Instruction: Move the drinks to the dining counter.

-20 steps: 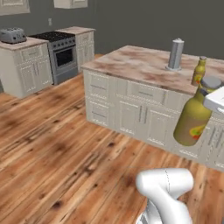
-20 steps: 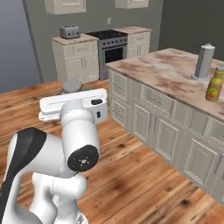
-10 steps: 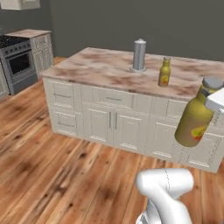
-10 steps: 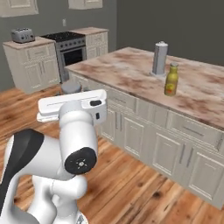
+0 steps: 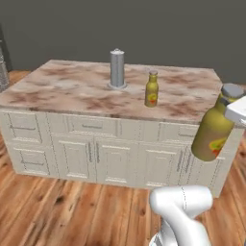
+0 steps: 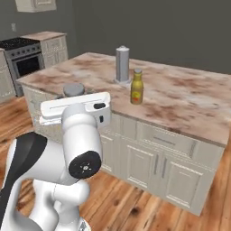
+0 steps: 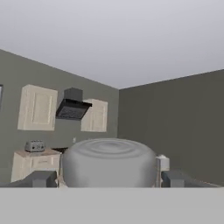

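Observation:
My gripper [image 7: 108,179] is shut on one of the drinks, a mustard-yellow bottle [image 5: 213,129] with a red-yellow label. It hangs at the right of the left base view, in front of the counter's right end. Its grey cap [image 7: 109,162] sits between my fingertips [image 7: 43,179] in the hand view and pokes up above my hand [image 6: 73,89] in the right base view. The other bottle [image 5: 152,89] [image 6: 136,87] stands upright on the dining counter [image 5: 72,91] [image 6: 194,101], right of a grey cylinder [image 5: 117,68] [image 6: 122,64].
The counter has cream panelled drawers [image 5: 96,153] below it and a dark grey wall behind. A stove [image 6: 20,56] with cream cabinets stands far left. Wooden floor [image 5: 72,211] lies between me and the counter. A toaster [image 7: 34,145] and a range hood [image 7: 72,108] show in the hand view.
The whole picture has shifted: the base has driven and turned, so the dining counter now lies straight ahead and nearer. The held bottle keeps its place in my gripper.

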